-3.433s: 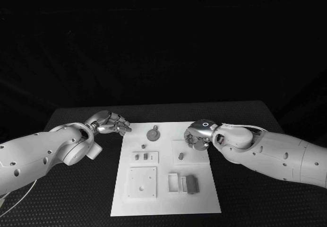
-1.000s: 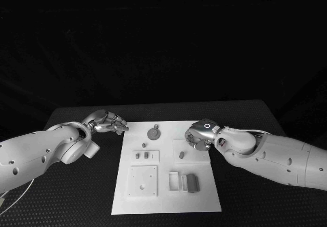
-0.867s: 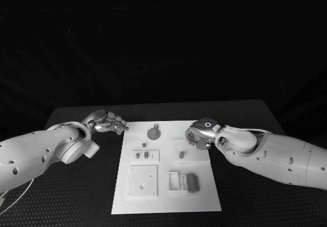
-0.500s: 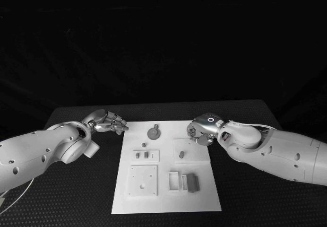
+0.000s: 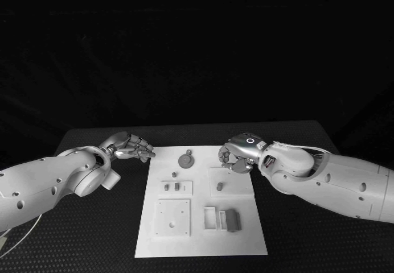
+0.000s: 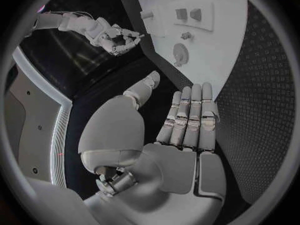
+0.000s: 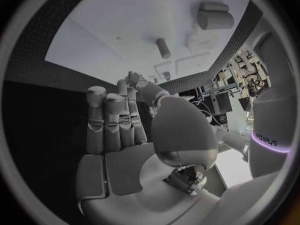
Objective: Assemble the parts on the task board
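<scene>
Both hands hover at the far corners of the task board, the left holding nothing, the right a small part.

The task board lies lengthwise on the black bench, its long axis running away from the robot. The left hand sits just off the board's far left corner, fingers straight, together and released. The right hand hangs over the far right edge, fingers curled downward, thumb bent inward, grasping a small part. A round flat part lies between the hands; a small oblong part lies near the right hand, its long axis along the board.
</scene>
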Tool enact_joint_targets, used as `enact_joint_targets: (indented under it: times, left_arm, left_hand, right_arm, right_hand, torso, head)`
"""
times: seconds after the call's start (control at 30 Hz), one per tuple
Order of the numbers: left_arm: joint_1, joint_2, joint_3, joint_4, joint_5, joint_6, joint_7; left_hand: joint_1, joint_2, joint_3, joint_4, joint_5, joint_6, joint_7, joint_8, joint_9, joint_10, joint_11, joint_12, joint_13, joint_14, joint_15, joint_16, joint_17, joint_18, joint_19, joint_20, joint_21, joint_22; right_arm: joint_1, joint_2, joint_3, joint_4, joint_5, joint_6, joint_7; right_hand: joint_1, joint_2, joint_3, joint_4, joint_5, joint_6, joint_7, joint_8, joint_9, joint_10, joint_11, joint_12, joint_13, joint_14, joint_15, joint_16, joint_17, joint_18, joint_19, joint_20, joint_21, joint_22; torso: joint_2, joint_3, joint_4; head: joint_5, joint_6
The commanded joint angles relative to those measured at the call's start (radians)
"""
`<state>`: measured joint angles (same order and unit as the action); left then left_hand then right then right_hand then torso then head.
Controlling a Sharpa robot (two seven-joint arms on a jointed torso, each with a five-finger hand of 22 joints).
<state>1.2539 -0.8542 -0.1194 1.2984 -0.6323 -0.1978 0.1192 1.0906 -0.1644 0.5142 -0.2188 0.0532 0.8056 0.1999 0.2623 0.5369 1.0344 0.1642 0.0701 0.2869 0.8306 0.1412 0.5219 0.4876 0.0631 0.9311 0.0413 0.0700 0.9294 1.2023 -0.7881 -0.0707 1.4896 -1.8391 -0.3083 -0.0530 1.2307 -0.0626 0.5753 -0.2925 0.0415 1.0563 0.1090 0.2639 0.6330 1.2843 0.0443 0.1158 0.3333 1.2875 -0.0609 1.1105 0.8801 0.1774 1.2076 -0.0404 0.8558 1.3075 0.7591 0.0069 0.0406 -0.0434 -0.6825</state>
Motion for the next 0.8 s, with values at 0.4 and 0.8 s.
enact_joint_targets:
  times: [0.4, 0.8]
  left_arm:
    - [0.001, 0.008, 0.001, 0.006, 0.0, 0.009, 0.008]
    - [0.001, 0.009, 0.001, 0.017, 0.015, 0.006, 0.014]
  left_hand:
    - [-0.009, -0.001, -0.007, 0.002, -0.004, -0.008, 0.002, 0.006, -0.001, -0.001, 0.004, -0.002, -0.002, 0.002, 0.005, -0.006, 0.002, 0.015, -0.002, 0.005, -0.001, -0.002]
    - [-0.01, -0.003, -0.008, 0.002, -0.004, -0.01, 0.003, 0.006, -0.002, -0.002, 0.005, -0.002, -0.003, 0.001, 0.005, -0.008, 0.004, 0.015, -0.004, 0.006, -0.002, -0.003]
  right_arm:
    - [0.01, 0.111, 0.0, 0.053, 0.015, 0.138, -0.036]
    - [0.01, 0.194, -0.023, 0.038, 0.013, 0.177, -0.046]
  right_hand:
    - [-0.005, -0.001, 0.003, 0.002, 0.006, 0.004, -0.001, 0.002, -0.001, 0.007, 0.001, -0.002, -0.005, -0.003, -0.006, 0.003, 0.001, 0.084, 0.0, -0.004, 0.002, 0.015]
    - [-0.008, 0.004, 0.003, 0.001, 0.006, 0.001, 0.001, 0.001, -0.001, 0.006, 0.002, -0.005, -0.008, -0.005, -0.005, 0.001, 0.0, 0.084, -0.002, -0.003, -0.001, 0.014]
  torso:
    - [-0.001, -0.0016, 0.0006]
    - [0.0, -0.0021, 0.0005]
  head:
    - [0.024, -0.006]
    - [0.048, -0.015]
